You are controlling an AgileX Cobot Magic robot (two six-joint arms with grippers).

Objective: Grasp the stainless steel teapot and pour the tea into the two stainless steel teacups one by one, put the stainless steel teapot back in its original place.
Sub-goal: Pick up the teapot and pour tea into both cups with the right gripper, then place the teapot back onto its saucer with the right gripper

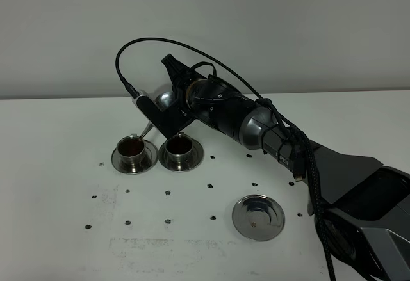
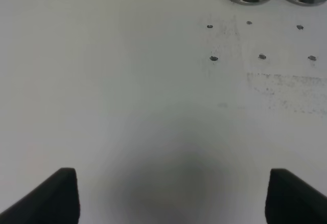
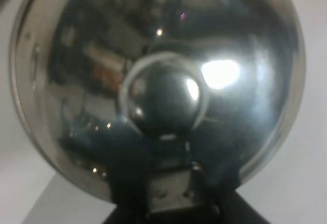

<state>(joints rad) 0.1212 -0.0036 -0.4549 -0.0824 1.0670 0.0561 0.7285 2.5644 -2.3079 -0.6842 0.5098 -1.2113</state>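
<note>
Nearest me, toward the front edge of the worktop (image 1: 57, 121) and right of centre, the empty disc (image 1: 257, 217) is where the pot must end up. Farther back, left of centre, the two cups stand side by side on their saucers. The left-hand cup (image 1: 134, 148) holds reddish-brown tea (image 1: 132, 145). The right-hand cup (image 1: 180, 146) looks dark inside too, though I can't tell how full it is.

Behind them my right gripper (image 1: 168, 116) is clamped tight on the handle side of the teapot (image 1: 165, 95). The pot is tipped, with its spout (image 1: 146, 129) aimed down at the left-hand cup. From that grip the disc lies well apart, toward the front right.

The left gripper (image 2: 171, 185) hangs over bare worktop with its fingers (image 2: 64, 193) spread wide, holding nothing.
</note>
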